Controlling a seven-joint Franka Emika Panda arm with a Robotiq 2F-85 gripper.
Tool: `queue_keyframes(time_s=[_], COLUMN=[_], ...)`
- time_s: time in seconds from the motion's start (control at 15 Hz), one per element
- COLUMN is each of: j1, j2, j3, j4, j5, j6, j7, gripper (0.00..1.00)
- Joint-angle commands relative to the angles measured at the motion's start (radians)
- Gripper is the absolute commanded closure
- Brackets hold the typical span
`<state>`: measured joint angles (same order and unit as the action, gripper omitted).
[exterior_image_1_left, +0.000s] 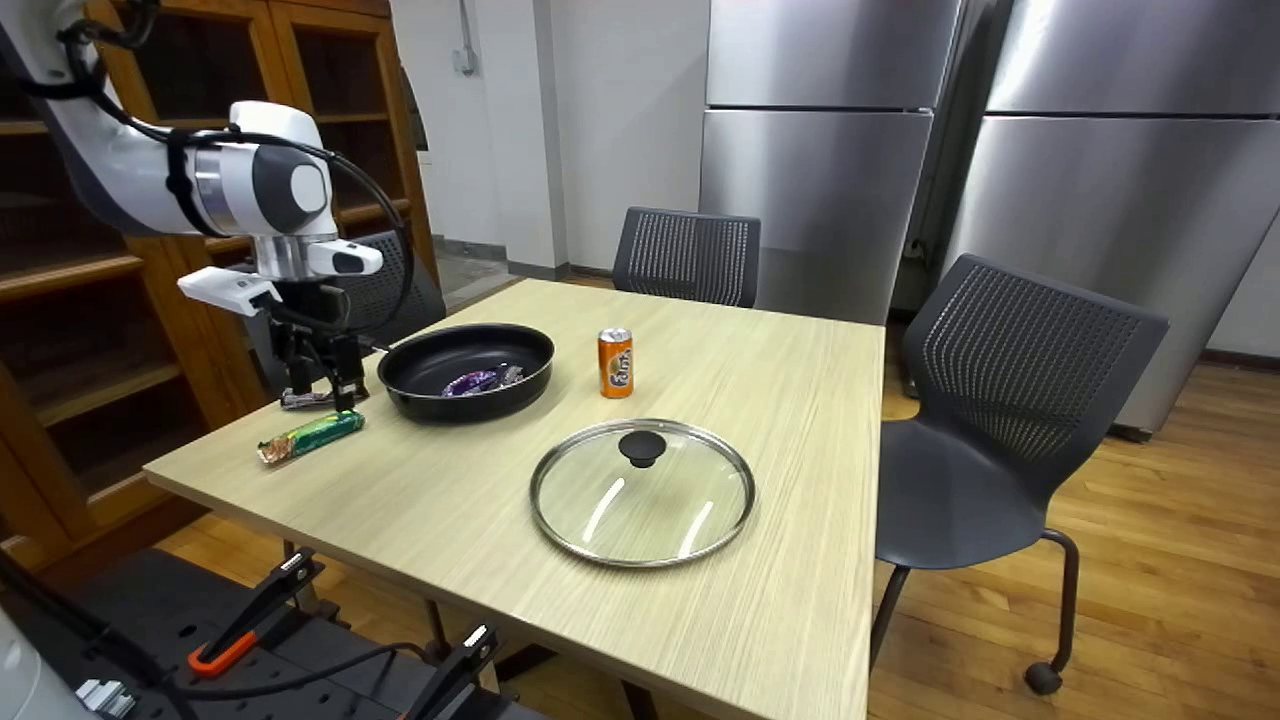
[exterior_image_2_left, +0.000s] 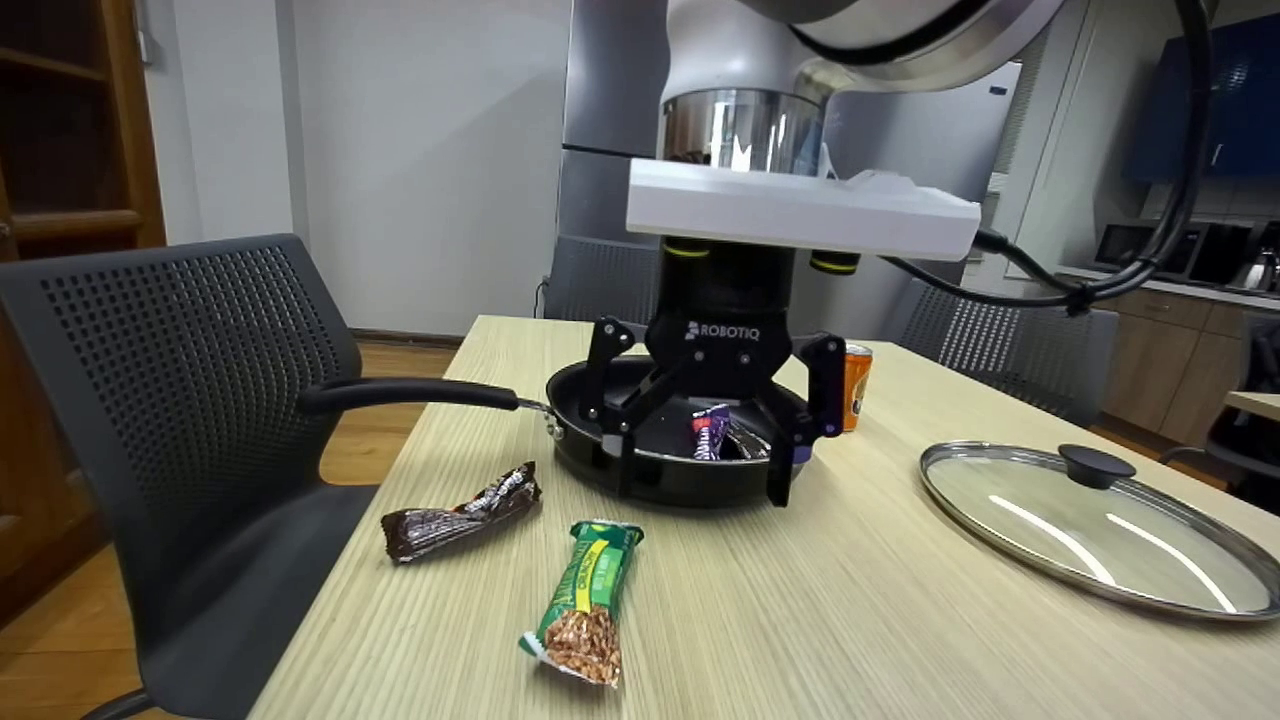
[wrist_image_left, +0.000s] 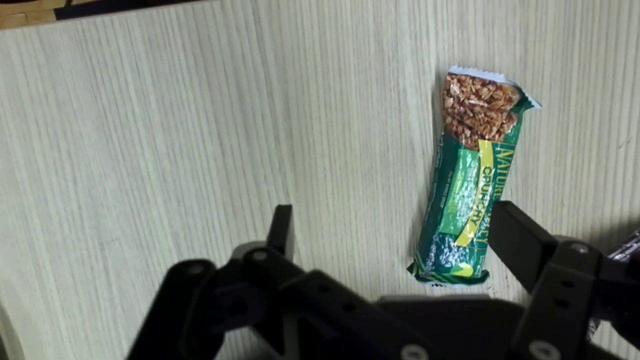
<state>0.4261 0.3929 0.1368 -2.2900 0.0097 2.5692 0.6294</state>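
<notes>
Pale wood-grain tabletop (exterior_image_2_left: 820, 610) spreads through the scene, a dark grey plastic chair with a perforated back (exterior_image_2_left: 205, 400) at its left edge in an exterior view. Next lies a crumpled, glossy dark-brown wrapped bar (exterior_image_2_left: 455, 518), near that edge. To its right, flat on the tabletop, is a shiny green plastic-wrapped granola bar (exterior_image_2_left: 590, 600): brown oat clusters are pictured at one end, a yellow stripe reads "CRUNCHY" and, in the wrist view, "NATURE" runs beside it, the following word partly hidden. A round black frying pan (exterior_image_2_left: 660, 478) comes after, with a purple wrapped bar (exterior_image_2_left: 710, 432) inside, its lettering too small to read. Across the pan in that exterior view, the black two-fingered gripper (exterior_image_2_left: 703, 485), marked "ROBOTIQ", hangs near the green bar, its fingers spread wide and gripping nothing. Farther right, an orange metal can (exterior_image_1_left: 616, 362) reads "Fanta", and a round clear-glass lid with a metal rim and black knob (exterior_image_2_left: 1090, 545) lies knob up.
</notes>
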Motion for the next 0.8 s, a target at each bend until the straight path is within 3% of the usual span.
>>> queue_keyframes(time_s=[0.0, 0.73], j1=[0.020, 0.027], j2=[0.015, 0.031], j3=[0.016, 0.014], j4=[0.009, 0.009], j5=[0.006, -0.001], j6=[0.008, -0.001], j7=[0.030, 0.015], gripper=[0.00, 0.00])
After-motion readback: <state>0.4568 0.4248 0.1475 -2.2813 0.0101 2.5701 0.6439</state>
